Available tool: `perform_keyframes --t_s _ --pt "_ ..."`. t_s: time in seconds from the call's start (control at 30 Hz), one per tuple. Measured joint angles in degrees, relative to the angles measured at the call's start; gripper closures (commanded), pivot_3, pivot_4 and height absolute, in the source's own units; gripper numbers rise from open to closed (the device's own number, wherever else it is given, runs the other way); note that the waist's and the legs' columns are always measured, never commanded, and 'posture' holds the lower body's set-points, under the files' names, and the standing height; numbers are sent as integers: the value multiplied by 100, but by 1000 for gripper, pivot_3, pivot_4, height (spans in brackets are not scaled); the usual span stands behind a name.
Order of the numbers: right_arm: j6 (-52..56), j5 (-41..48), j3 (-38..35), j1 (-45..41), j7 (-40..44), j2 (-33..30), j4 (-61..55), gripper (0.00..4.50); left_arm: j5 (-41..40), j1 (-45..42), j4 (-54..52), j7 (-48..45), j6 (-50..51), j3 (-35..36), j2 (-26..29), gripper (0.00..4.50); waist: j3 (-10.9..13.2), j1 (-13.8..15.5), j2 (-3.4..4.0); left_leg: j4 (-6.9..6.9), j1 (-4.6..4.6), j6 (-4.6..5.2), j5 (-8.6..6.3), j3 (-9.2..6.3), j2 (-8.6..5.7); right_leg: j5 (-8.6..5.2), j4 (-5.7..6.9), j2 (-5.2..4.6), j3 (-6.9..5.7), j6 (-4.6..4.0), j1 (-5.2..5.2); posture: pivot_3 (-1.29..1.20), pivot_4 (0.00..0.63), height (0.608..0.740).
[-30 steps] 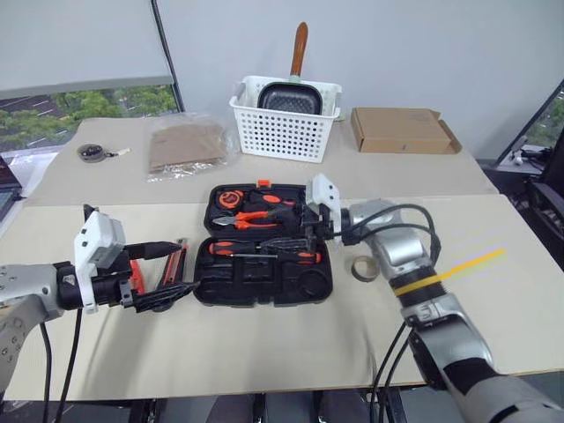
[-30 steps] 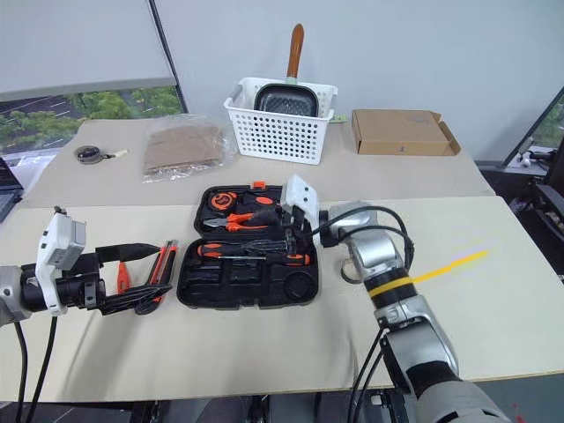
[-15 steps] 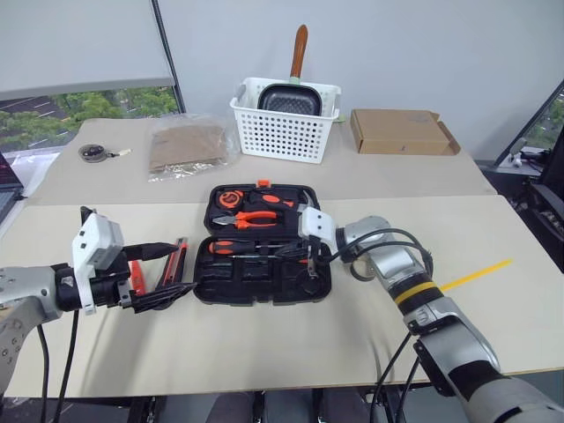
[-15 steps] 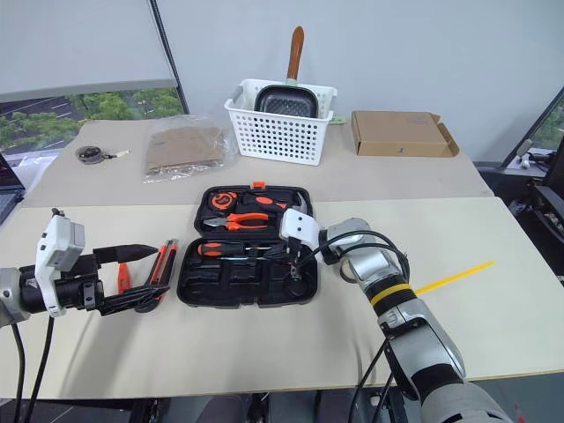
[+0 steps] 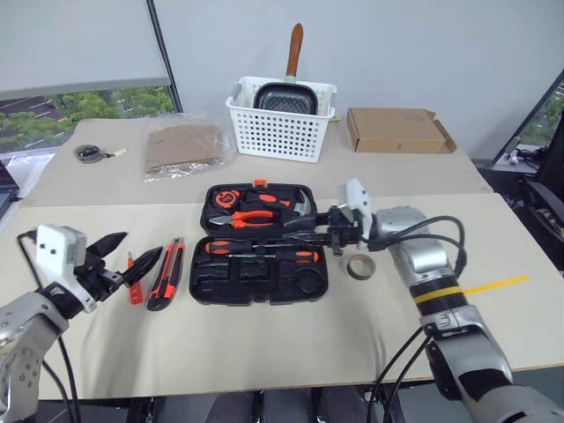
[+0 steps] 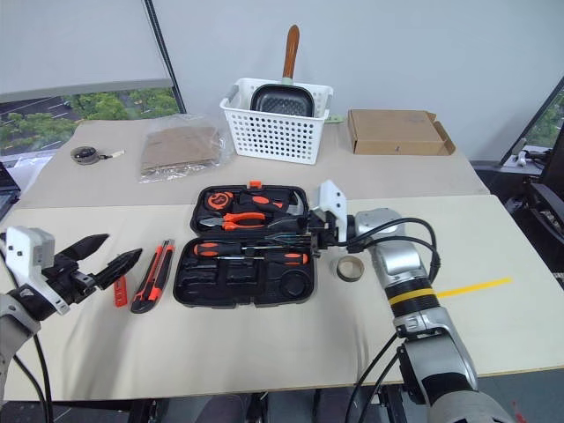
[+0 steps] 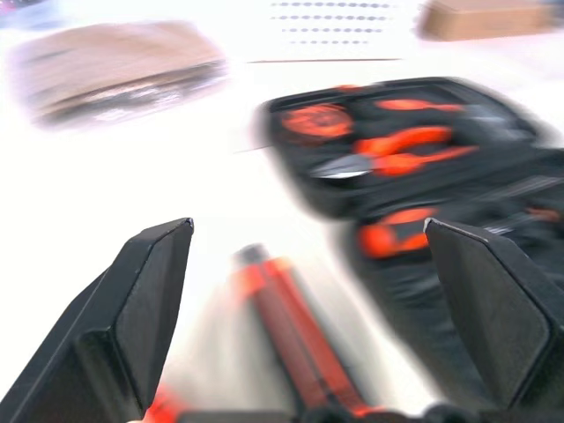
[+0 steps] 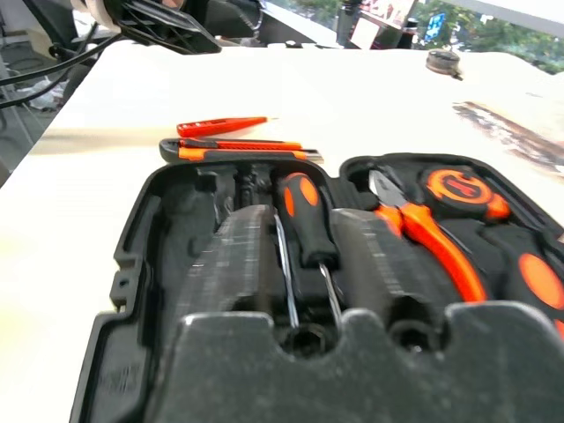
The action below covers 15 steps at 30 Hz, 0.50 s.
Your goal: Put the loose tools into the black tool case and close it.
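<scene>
Just beyond the left gripper (image 6: 104,256), whose fingers stand wide and empty, the utility knife (image 6: 152,275) and small orange screwdriver (image 6: 120,289) lie flat on the tabletop (image 6: 264,352), with the black tool case (image 6: 248,256) open further on. Both look light, stiff and slick-sided, so a pinch across the middle of the handle seems best. At the case's far side the right gripper (image 5: 335,231) hovers part-open, holding nothing, and the tape ring (image 6: 350,268) lies just beside it.
</scene>
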Motion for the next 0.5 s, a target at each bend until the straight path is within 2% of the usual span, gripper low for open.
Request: perform_keyframes --t_s 0.13,0.5 --pt "77 252 -218 -3 456 -463 -51 76 360 137 1 637 51 -62 -227 0 1 58 -2 0 -4 0 -1 1 2 0 0 0 -2 -2 -20 0 150 700" --pt "774 801 -346 -105 919 -863 -890 76 452 -310 138 1870 1111 -489 -659 0 1 127 -9 1 -14 -2 -1 14 24 12 1 -1 0 -17 -23 0 150 700"
